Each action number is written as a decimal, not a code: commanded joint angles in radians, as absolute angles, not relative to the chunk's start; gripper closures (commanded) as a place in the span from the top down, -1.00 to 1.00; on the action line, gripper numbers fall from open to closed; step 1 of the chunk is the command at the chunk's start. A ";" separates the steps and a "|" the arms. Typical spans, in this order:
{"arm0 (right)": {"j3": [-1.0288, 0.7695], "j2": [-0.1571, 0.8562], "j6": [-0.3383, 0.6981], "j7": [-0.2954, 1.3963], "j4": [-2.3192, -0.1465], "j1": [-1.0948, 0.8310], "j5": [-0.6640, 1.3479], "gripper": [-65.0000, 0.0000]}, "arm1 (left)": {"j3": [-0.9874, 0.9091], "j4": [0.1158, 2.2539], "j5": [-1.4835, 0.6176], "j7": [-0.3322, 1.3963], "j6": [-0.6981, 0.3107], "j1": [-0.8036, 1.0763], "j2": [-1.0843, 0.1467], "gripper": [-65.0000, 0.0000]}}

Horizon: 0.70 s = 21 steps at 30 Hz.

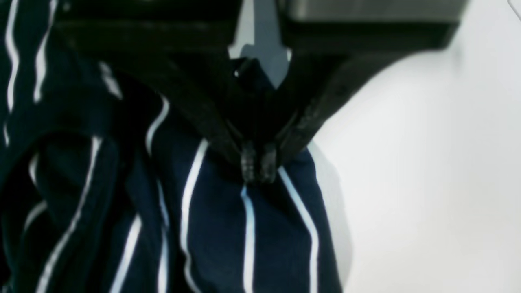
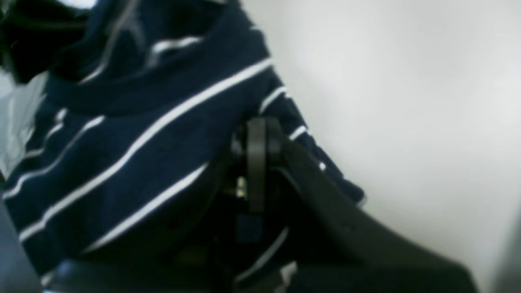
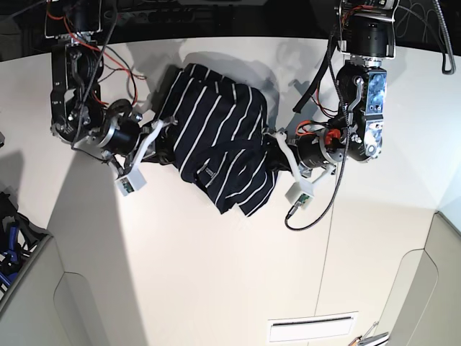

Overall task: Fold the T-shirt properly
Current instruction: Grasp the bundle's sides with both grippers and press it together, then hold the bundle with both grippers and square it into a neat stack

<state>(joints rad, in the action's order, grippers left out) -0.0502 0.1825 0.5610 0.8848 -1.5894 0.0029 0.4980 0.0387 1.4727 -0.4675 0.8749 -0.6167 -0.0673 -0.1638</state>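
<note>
The T-shirt [image 3: 220, 133] is dark navy with thin white stripes and hangs bunched between my two arms above the white table [image 3: 216, 274]. My left gripper [image 1: 257, 165] is shut, its black fingertips pinching a fold of the T-shirt [image 1: 228, 228]; in the base view the left gripper [image 3: 272, 144] holds the cloth's right edge. My right gripper [image 2: 255, 162] is shut on the T-shirt [image 2: 134, 138] too, and in the base view the right gripper [image 3: 167, 137] grips the left edge. A small label [image 3: 207, 173] shows on the lower part of the cloth.
Red and black cables [image 3: 317, 130] hang off both arms. A dark bin [image 3: 14, 238] with blue items stands at the left edge. A white vent plate [image 3: 313, 328] lies at the table's front. The table's right side ends at a grey edge [image 3: 432, 216].
</note>
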 commanded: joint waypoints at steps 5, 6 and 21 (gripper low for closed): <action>-0.083 0.188 0.562 0.872 -1.636 0.004 0.516 -1.00 | 0.031 1.600 -0.483 0.873 -0.609 -0.078 -0.167 -0.95; -0.097 0.187 0.562 0.872 -1.636 0.005 0.516 -1.00 | 0.029 1.628 -0.483 0.884 -0.608 -0.074 -0.167 -0.95; -0.275 0.188 0.566 0.830 -1.629 0.027 0.477 -1.00 | 0.018 1.966 -0.627 0.954 -0.610 0.166 -0.273 -0.95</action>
